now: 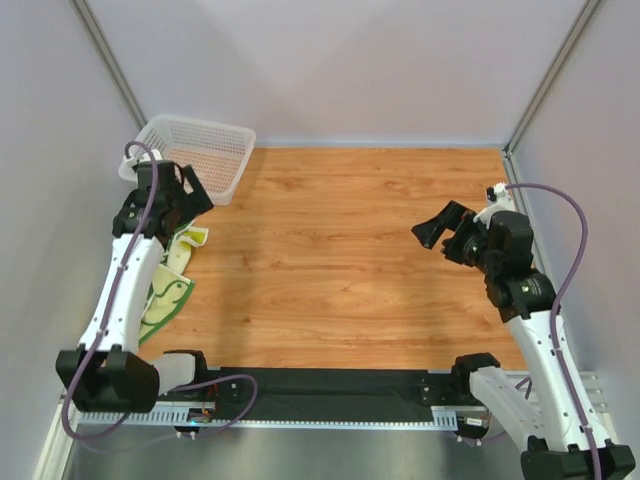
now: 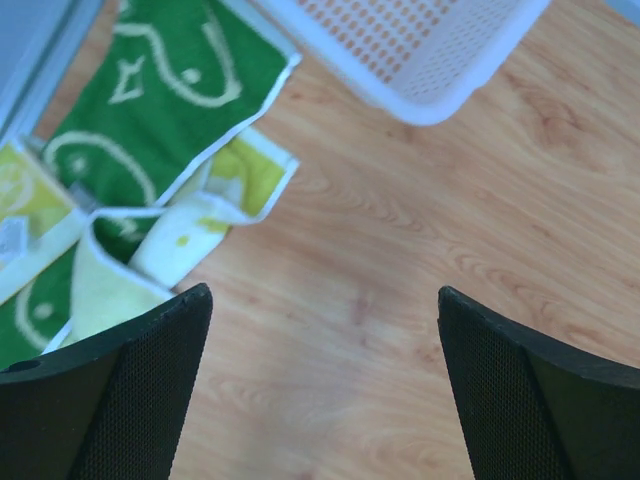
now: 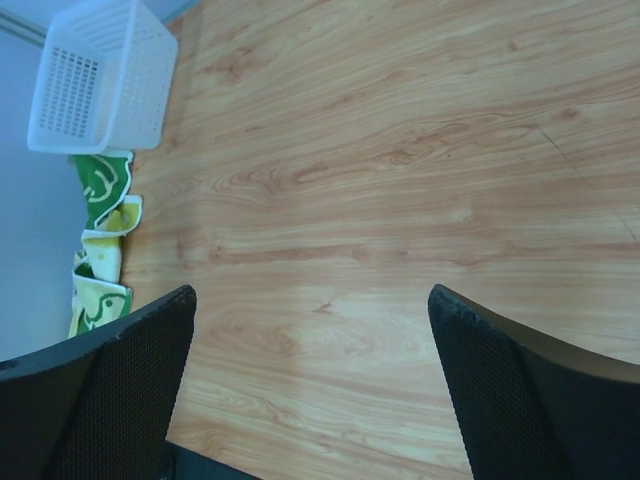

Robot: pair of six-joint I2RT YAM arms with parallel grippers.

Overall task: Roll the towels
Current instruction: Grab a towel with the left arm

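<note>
light: bright, even, diffuse from above
shadows: soft, faint on table (image 1: 230,300) by left edge
glare: basket (image 2: 440,60) slightly washed out
focus: left wrist fingers (image 2: 110,400) sharp, towels and table behind blurred; top view sharp

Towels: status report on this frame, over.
Left tool open, empty, hovering just off the pile. Right tool open, empty, well away. Towels heaped unrolled far left, beside basket. Nothing in the way.
</note>
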